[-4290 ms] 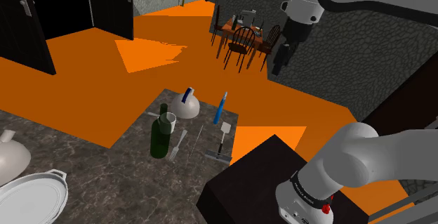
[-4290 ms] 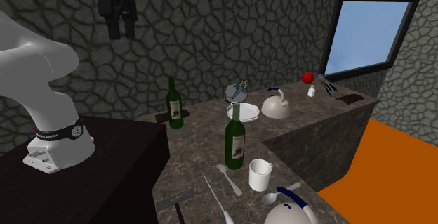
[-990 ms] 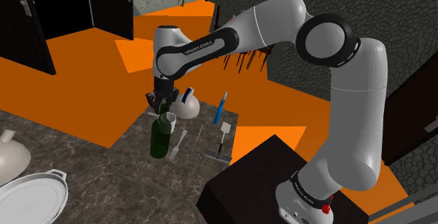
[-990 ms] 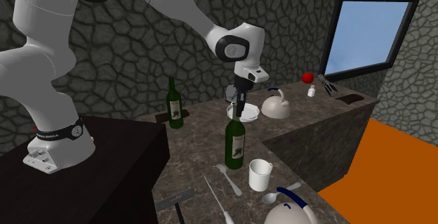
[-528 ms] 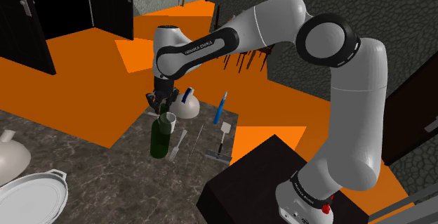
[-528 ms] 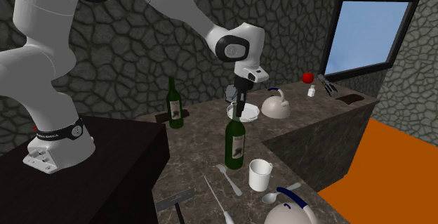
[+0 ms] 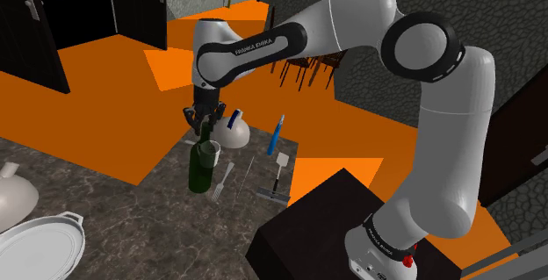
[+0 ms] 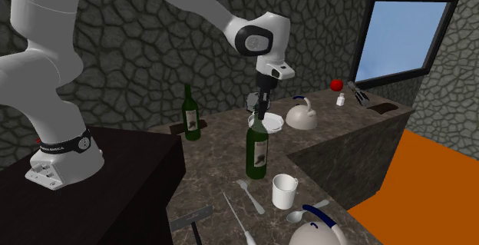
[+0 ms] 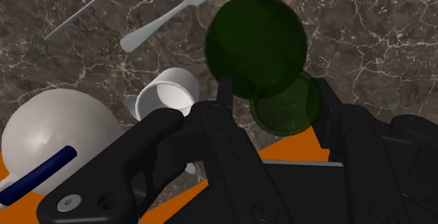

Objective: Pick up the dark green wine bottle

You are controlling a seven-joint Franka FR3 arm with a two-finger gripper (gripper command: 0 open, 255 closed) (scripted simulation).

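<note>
Gripper [image 7: 205,124] clamped on neck of dark green wine bottle [image 7: 200,173] (standing upright), just beside white mug [image 7: 209,153] on marbled tabletop [image 7: 132,221].

The arm [image 7: 351,13] arches over, fingers [image 9: 328,112] pointing down, clamped on the bottle [image 8: 257,150] neck.
</note>
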